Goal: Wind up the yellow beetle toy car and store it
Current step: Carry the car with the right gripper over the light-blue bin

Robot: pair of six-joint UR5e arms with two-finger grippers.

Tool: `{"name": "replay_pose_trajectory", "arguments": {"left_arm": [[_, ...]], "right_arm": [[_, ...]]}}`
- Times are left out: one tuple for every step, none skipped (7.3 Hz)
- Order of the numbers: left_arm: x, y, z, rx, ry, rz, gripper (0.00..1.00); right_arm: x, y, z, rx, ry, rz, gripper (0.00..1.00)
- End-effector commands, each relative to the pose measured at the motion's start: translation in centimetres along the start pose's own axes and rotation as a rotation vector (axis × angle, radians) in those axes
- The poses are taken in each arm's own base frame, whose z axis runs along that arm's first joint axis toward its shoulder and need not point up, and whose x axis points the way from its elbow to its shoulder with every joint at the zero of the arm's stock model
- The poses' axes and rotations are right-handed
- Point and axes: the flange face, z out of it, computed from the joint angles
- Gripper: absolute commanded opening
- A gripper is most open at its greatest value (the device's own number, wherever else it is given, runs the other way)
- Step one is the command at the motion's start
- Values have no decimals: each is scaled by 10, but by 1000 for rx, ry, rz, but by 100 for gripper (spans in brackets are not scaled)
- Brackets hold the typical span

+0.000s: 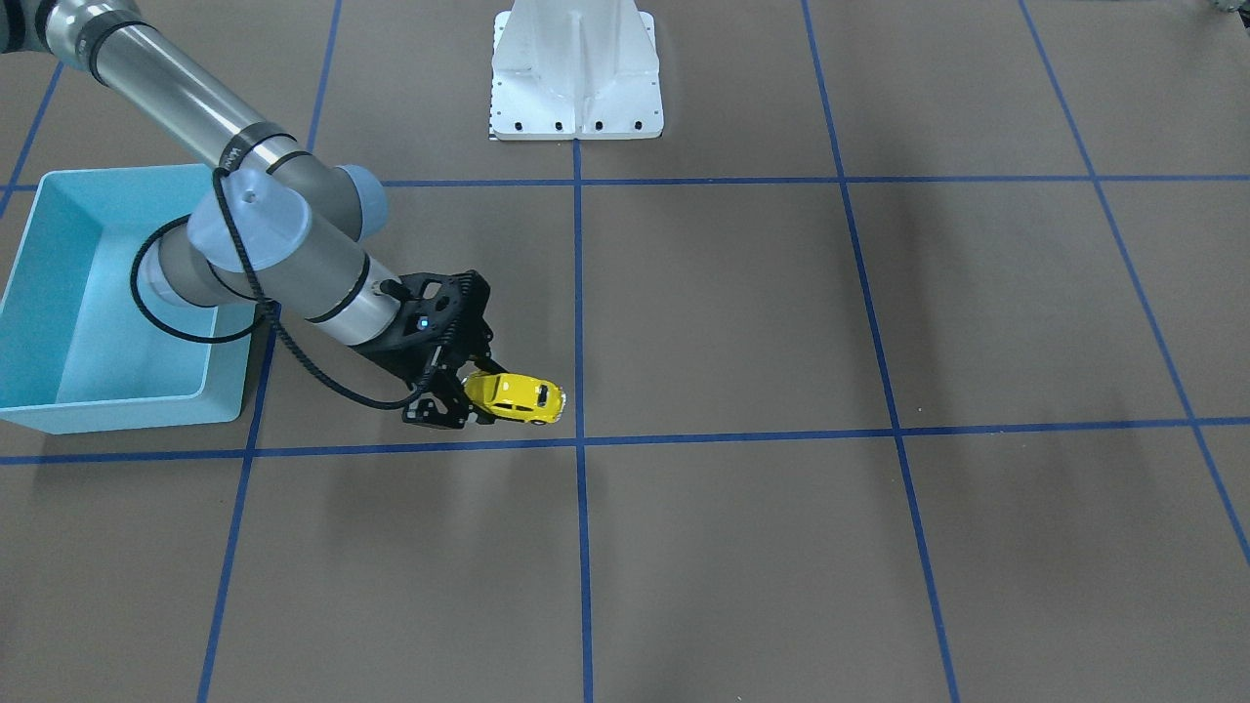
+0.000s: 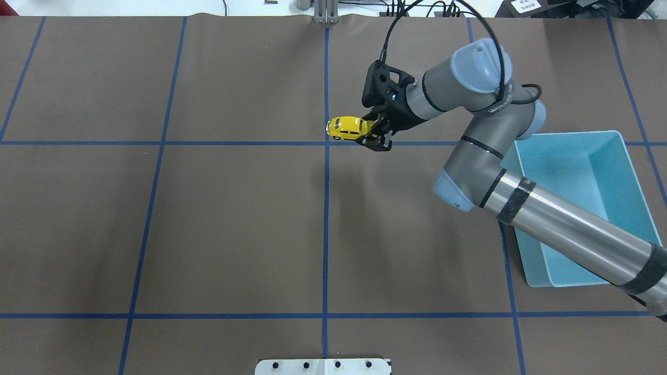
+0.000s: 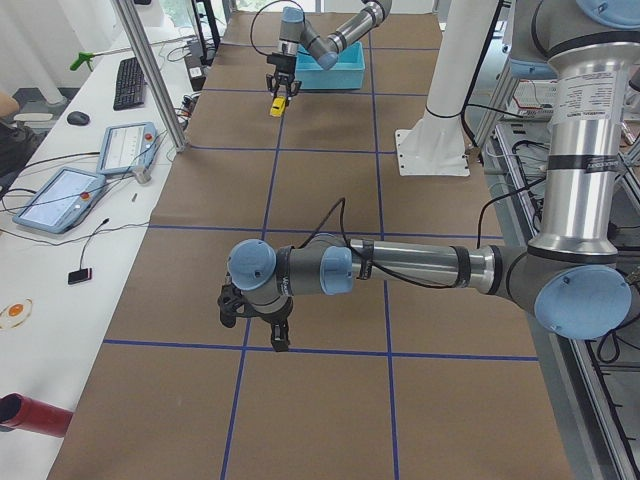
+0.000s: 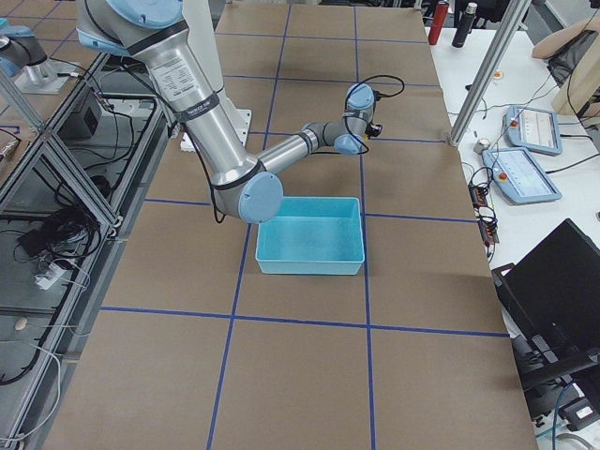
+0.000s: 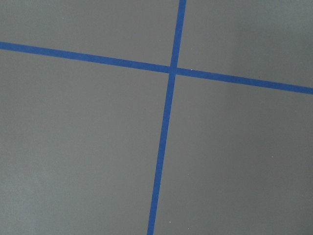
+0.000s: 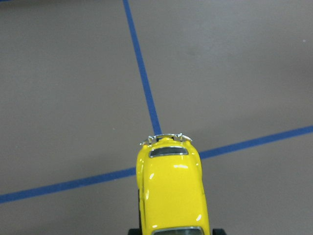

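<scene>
The yellow beetle toy car (image 1: 516, 396) is held at its rear in my right gripper (image 1: 477, 392), which is shut on it. The car is held in the air, nose pointing away from the wrist, above and close to a blue tape crossing on the brown table. It also shows in the overhead view (image 2: 348, 128) with the gripper (image 2: 374, 133), and in the right wrist view (image 6: 171, 191). The light blue bin (image 2: 573, 136) stands behind the right arm. My left gripper (image 3: 258, 335) shows only in the exterior left view, pointing down over the table; it is open.
The white robot base mount (image 1: 576, 73) stands at the table's robot-side edge. Blue tape lines grid the brown table. Control tablets (image 3: 60, 200) and a metal post (image 3: 150, 80) sit along the operators' side. The left wrist view shows only bare table and tape.
</scene>
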Motion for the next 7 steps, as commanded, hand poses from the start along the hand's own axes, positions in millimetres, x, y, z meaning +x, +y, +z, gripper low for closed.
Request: {"name": "replay_pose_trajectory", "arguments": {"left_arm": [[1, -2, 0, 17, 7, 20, 100], [2, -3, -1, 26, 7, 30, 100], [-1, -5, 1, 50, 9, 60, 100], [-7, -9, 7, 71, 9, 86, 100], [-10, -10, 9, 76, 9, 90, 100], [-11, -10, 10, 76, 8, 90, 100], [-9, -10, 9, 78, 8, 93, 100]], "right_arm": [[-14, 38, -72, -79, 41, 74, 0], [-32, 58, -100, -112, 47, 98, 0], [-39, 84, -122, -148, 54, 134, 0], [-44, 119, -141, -181, 66, 164, 0], [-40, 150, -156, -204, 87, 188, 0], [-35, 178, -174, -181, 121, 201, 0], [-38, 211, -191, -161, 105, 212, 0]]}}
